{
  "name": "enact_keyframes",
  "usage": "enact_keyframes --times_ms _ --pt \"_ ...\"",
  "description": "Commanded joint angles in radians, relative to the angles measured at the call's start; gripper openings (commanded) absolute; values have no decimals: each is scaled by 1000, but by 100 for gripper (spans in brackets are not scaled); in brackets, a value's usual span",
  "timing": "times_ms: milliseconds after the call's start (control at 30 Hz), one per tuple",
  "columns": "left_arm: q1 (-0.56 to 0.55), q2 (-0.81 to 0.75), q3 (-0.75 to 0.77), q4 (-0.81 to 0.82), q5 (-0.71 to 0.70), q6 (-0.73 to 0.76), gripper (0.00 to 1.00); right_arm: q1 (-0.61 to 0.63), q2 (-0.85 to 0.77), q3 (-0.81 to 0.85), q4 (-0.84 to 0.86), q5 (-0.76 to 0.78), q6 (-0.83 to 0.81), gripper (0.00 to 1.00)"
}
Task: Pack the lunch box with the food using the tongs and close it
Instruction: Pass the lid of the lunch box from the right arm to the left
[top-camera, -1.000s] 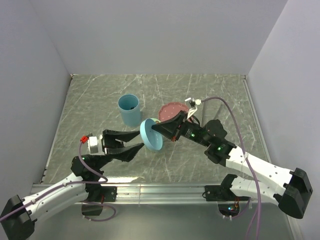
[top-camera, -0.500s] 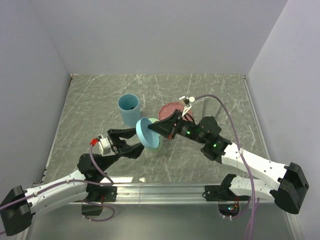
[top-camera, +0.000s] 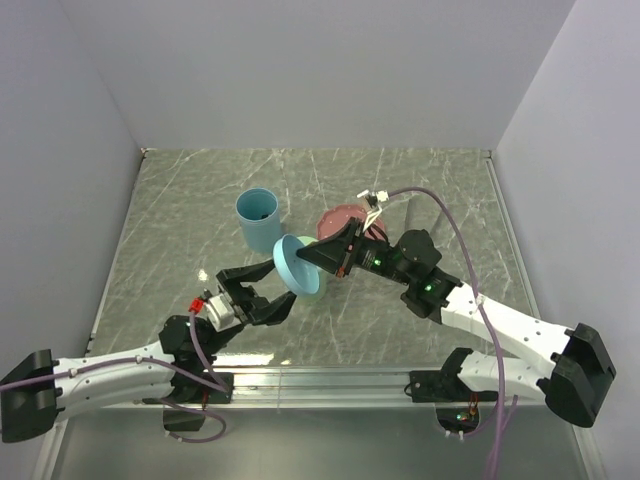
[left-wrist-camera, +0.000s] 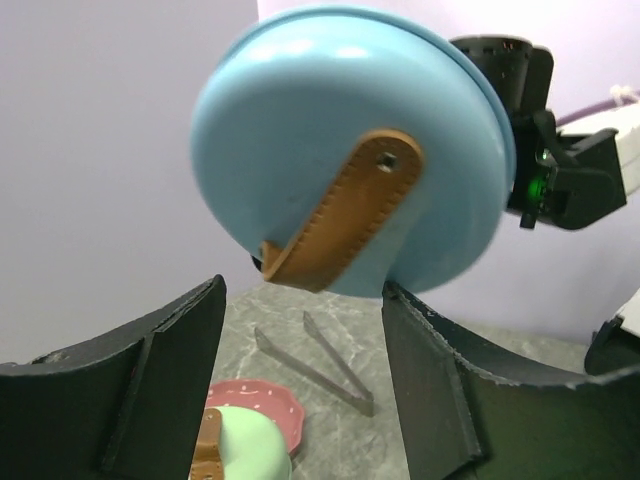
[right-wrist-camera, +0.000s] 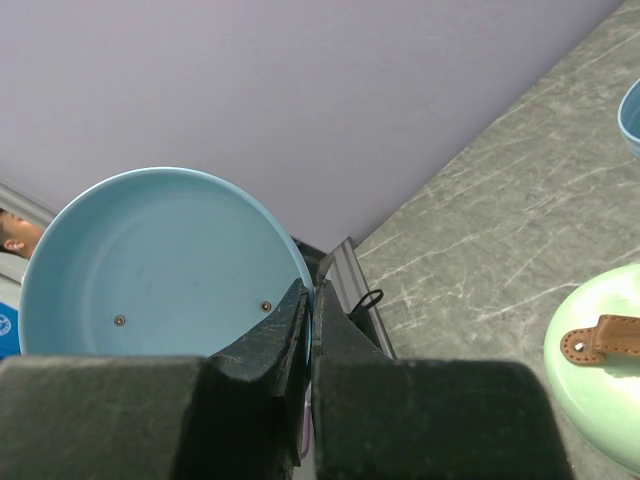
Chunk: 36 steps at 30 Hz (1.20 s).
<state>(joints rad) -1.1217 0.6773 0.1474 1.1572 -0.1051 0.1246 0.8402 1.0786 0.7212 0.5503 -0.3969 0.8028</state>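
My right gripper (top-camera: 320, 256) is shut on the rim of a round blue lid (top-camera: 298, 266) and holds it on edge above the table. In the right wrist view its jaws (right-wrist-camera: 310, 296) pinch that rim, with the lid's inside (right-wrist-camera: 150, 262) to the left. A brown strap (left-wrist-camera: 345, 205) crosses the lid's top (left-wrist-camera: 300, 120). My left gripper (top-camera: 280, 286) stands open just below the lid, its fingers (left-wrist-camera: 150, 385) apart from it. The blue lunch box (top-camera: 258, 220) stands open at the back left. The grey tongs (left-wrist-camera: 318, 356) lie on the table. The food is hidden.
A pink dotted plate (top-camera: 345, 216) lies behind my right arm, also seen low in the left wrist view (left-wrist-camera: 262, 402). A pale green lid (left-wrist-camera: 240, 448) with a brown strap sits beside it, and it shows at the right (right-wrist-camera: 600, 372) in the right wrist view.
My left gripper has swung right toward the lid and opened wider. The right gripper has shifted the lid slightly left and back.
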Motion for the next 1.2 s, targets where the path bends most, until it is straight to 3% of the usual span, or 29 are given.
enact_keyframes --times_ms 0,200,467,833,1167 --pt "-55 31 27 58 -82 124 70 -15 9 35 60 -34 19 0" --pt "-110 28 24 73 -131 176 70 -27 9 21 56 -45 18 0" --pt "-115 -41 15 55 -145 199 69 -35 3 7 71 -60 24 0" --pt "-115 19 50 58 -133 213 67 -35 18 3 102 -91 39 0" --pt "-115 -31 46 62 -114 218 64 -35 24 -5 103 -92 35 0"
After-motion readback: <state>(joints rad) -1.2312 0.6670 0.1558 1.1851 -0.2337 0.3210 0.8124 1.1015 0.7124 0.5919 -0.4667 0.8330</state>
